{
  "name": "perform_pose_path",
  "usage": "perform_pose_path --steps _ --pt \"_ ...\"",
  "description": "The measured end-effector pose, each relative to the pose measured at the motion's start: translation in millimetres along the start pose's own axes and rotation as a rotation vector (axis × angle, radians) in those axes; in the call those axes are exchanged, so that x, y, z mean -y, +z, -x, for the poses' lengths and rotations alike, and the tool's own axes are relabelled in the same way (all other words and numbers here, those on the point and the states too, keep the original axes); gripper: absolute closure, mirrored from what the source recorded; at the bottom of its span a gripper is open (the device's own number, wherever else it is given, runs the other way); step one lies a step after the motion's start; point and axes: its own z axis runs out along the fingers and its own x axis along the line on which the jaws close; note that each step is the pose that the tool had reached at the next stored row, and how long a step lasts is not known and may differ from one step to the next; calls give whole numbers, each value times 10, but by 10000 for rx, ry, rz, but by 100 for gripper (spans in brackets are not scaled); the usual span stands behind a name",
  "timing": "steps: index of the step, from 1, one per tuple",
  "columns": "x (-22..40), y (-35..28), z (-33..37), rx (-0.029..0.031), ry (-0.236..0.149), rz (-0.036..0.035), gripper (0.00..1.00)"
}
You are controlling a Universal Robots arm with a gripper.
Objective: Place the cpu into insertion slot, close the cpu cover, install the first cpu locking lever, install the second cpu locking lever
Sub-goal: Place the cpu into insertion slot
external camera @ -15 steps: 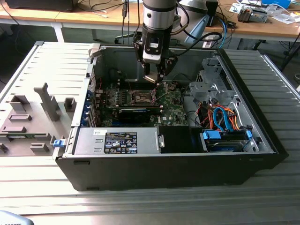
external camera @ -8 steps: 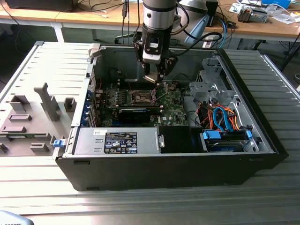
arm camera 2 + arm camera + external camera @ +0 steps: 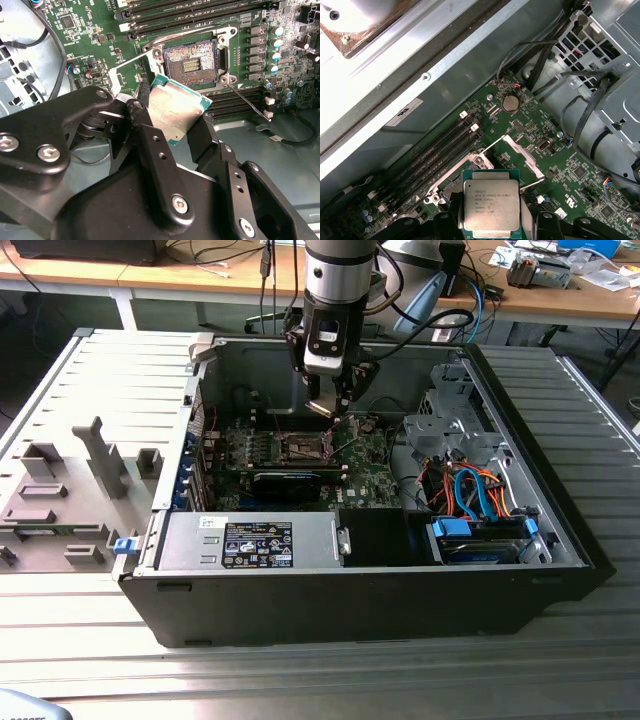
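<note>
A ribbed grey metal bench holds an open desktop computer case lying on its side. Wooden desks cluttered with cables stand behind it.

The robot arm reaches down into the case from above. Beneath it lies a green circuit board dotted with small components and long black memory sockets.

At the arm's tip, the black gripper is clamped on the cpu, with its two flat fingers pressing opposite edges. The chip is a thin square with a dull silver metal lid and a narrow green border. It hangs just above the board, close beside the insertion slot but not in it.

The slot is a square black socket with a glittering field of tiny contacts and a silver rim, and it lies bare. The cpu cover, a thin bright metal frame, stands swung up and clear. A slim wire locking lever juts free beside the socket.

The work appears to be on the first step, carrying the chip to the socket. Seating it would likely call for squaring and levelling the chip over the contacts and lowering it gently, since the contacts look delicate.
</note>
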Motion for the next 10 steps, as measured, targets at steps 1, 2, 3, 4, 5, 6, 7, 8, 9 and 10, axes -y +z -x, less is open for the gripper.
perform_pose_path --steps 1,2,3,4,5,6,7,8,9,10 --pt "0 0 0 0 5 0 45" --pt "0 0 0 1 10 0 45" --pt "0 0 0 1 16 0 45" --pt "0 0 0 1 21 0 45" --pt "0 0 0 1 26 1 45" --pt "0 0 0 2 37 0 45" --pt "0 0 0 3 42 0 45" --pt "0 0 0 3 48 1 45" --pt "0 0 0 3 54 1 45" --pt "0 0 0 3 58 1 45"
